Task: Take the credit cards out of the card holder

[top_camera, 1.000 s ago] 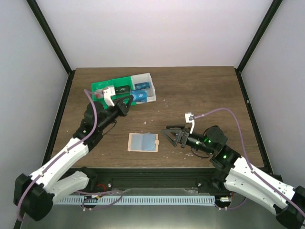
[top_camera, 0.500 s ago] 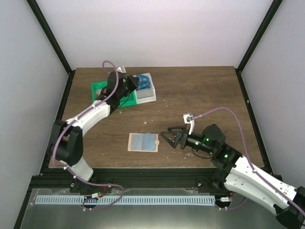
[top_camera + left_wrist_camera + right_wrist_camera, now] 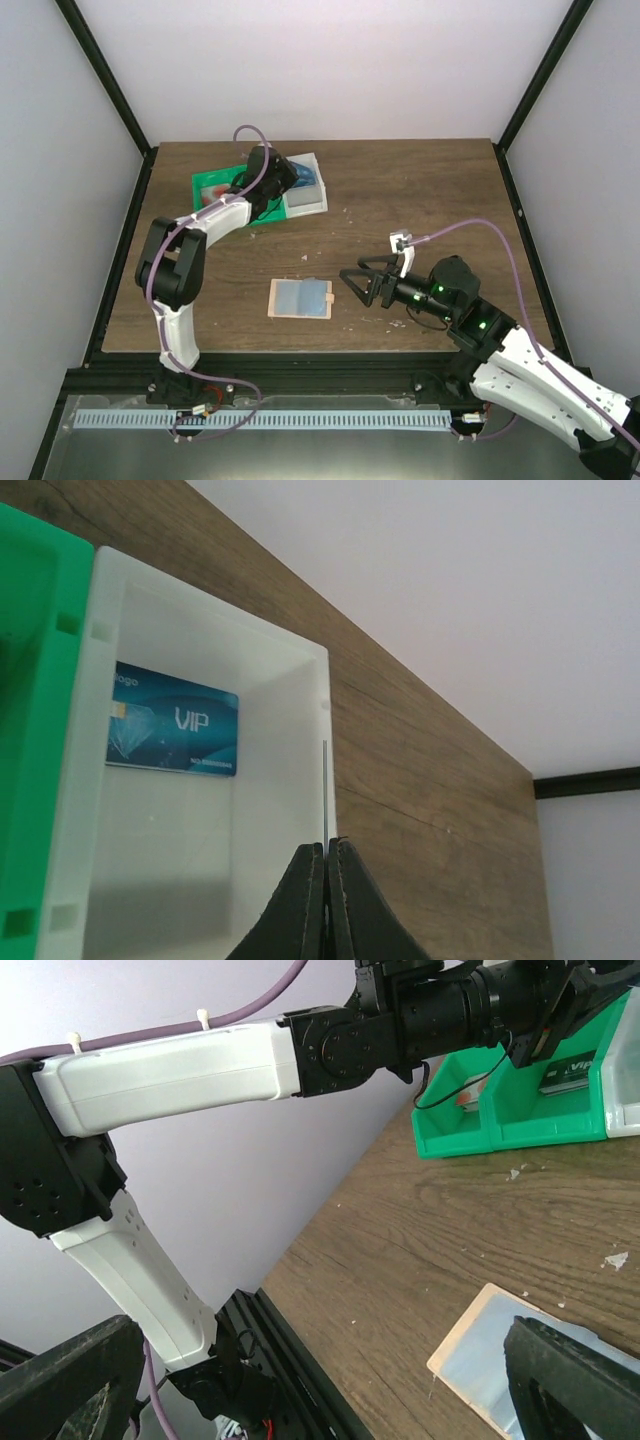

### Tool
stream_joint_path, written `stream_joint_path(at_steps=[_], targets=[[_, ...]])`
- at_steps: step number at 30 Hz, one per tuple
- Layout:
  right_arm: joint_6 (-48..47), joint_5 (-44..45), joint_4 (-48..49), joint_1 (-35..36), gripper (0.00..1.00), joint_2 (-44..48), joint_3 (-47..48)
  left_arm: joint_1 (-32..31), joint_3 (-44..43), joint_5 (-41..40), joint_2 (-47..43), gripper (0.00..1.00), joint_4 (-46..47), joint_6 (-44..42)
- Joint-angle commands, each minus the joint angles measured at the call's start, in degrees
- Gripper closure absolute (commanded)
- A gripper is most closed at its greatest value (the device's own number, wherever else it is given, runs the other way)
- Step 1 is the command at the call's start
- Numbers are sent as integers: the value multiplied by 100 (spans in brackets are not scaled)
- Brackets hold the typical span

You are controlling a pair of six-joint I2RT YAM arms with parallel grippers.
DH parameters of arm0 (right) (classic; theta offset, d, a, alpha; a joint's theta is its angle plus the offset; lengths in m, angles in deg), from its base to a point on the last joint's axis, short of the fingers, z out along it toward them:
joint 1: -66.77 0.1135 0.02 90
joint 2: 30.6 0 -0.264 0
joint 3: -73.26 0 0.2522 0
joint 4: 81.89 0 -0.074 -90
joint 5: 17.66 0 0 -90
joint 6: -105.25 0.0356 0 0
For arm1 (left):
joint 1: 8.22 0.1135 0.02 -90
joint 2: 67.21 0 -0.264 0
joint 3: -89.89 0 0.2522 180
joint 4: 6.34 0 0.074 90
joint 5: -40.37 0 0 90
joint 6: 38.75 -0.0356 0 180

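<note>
The card holder (image 3: 300, 298) lies flat and tan with grey-blue panels at mid table, and shows again as the card holder (image 3: 515, 1355) at the lower right of the right wrist view. My left gripper (image 3: 326, 844) is shut on a thin credit card (image 3: 325, 785) seen edge-on, colour not readable, above the right wall of the white tray (image 3: 280, 750). A blue credit card (image 3: 172, 730) marked VIP lies inside that tray. In the top view my left gripper (image 3: 282, 177) reaches over the trays. My right gripper (image 3: 356, 283) stands open just right of the holder, nothing between its fingers.
A green tray (image 3: 215, 190) adjoins the white tray (image 3: 308, 198) at the back left, with a red card in it and a dark VIP card (image 3: 570, 1070). The left arm (image 3: 180, 1070) stretches across the left side. Small crumbs dot the wood.
My left arm moved across and down at the back-left trays, carrying the card over the white tray. My right gripper barely shifted and stayed open.
</note>
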Motion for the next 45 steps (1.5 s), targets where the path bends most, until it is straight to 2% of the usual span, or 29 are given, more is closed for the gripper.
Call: stream_joint_path(at_steps=[1,17,32,45], targets=[[-81,137,-154,-21,0,9,221,62,-174,-186,205,100,74,-185],[57,225,-278,-21,0,-122,332,93,-890,-628,830,100,2,-895],[156,276,-334,-21,0,-147,363,93,-1507,-877,1470,100,-292,-1125],[165,325,-388,-21,0,-183,380,91,-1711,-862,1790,100,-203,-1089]])
